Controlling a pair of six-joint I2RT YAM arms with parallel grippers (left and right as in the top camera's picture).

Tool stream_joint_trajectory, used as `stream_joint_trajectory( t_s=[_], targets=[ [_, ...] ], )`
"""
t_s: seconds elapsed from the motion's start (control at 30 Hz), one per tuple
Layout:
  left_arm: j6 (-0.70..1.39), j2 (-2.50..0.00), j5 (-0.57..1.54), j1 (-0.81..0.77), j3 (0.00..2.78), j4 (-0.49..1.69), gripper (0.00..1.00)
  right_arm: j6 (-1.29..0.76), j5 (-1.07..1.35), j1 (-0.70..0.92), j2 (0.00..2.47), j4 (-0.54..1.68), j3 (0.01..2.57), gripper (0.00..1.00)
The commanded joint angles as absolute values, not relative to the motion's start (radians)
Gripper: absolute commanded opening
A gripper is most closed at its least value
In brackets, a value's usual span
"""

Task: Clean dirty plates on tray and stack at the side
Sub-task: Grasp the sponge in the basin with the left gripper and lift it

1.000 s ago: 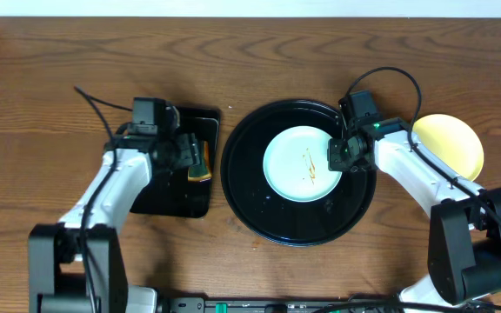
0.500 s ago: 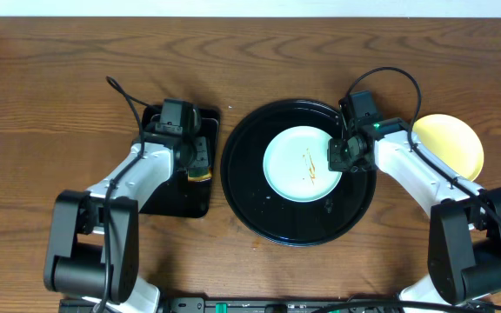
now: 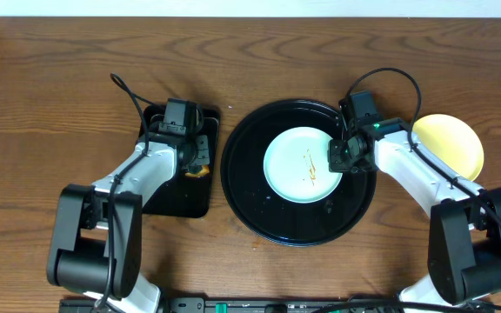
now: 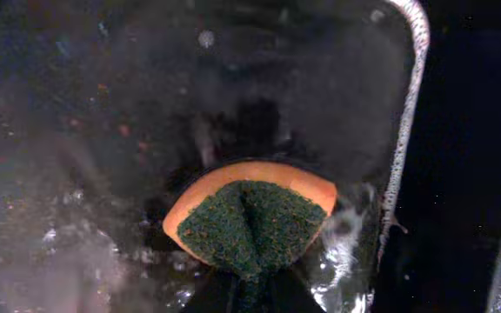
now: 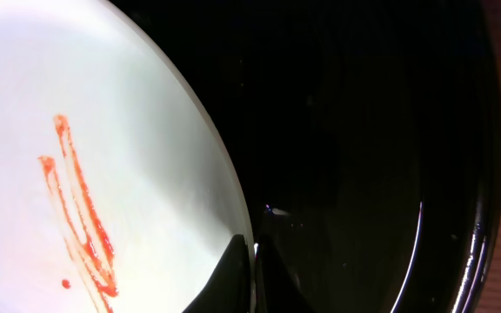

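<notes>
A pale mint-blue plate (image 3: pixel 298 165) with thin red-orange sauce streaks (image 5: pixel 81 217) lies in the large round black tray (image 3: pixel 242 196). My right gripper (image 3: pixel 339 156) is shut on the plate's right rim; in the right wrist view its fingertips (image 5: pixel 233 274) pinch the plate (image 5: pixel 103 130) at the edge. A clean-looking pale yellow plate (image 3: pixel 455 139) sits on the table to the right of the tray. My left gripper (image 3: pixel 200 161) is shut on an orange sponge (image 4: pixel 250 222) with a dark green scouring face, which bends between the jaws.
The sponge lies in a small black rectangular tray (image 3: pixel 177 196) left of the round tray, its wet bottom (image 4: pixel 76 174) glistening. Bare wooden table surrounds both trays. Cables arch above each arm.
My left arm swung right over the rectangular tray and its gripper closed on the sponge. The right arm and the plate it holds have not moved.
</notes>
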State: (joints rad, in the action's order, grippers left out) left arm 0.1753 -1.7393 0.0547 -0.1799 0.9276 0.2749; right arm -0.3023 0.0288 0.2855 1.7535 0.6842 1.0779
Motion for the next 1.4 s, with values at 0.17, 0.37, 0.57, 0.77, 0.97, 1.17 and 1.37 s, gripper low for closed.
stream_joint_trajectory(
  t_s=[0.17,0.37,0.57,0.77,0.97,1.17,1.37],
  targets=[
    [0.132,-1.645,0.025,-0.18,0.929,0.321,0.66,-0.279,0.005,0.29,1.756,0.688,1.07,0.01],
    [0.136,-1.646,0.025,-0.18,0.92,0.341,0.67,-0.279,0.005,0.29,1.756,0.685,1.07,0.01],
    [0.136,-1.647,0.025,-0.18,0.905,0.32,0.67,-0.279,0.005,0.289,1.756,0.685,1.07,0.01],
    [0.136,-1.664,0.025,-0.18,0.893,0.311,0.67,-0.279,0.005,0.289,1.756,0.685,1.07,0.01],
    [0.136,-1.72,0.025,-0.18,0.893,0.3,0.58,-0.279,0.005,0.289,1.756,0.686,1.07,0.01],
    [0.136,-1.734,0.025,-0.18,0.894,0.297,0.14,-0.279,0.005,0.289,1.756,0.688,1.07,0.01],
    [0.136,-1.714,0.025,-0.18,0.896,0.299,0.07,-0.279,0.005,0.289,1.756,0.689,1.07,0.01]
  ],
)
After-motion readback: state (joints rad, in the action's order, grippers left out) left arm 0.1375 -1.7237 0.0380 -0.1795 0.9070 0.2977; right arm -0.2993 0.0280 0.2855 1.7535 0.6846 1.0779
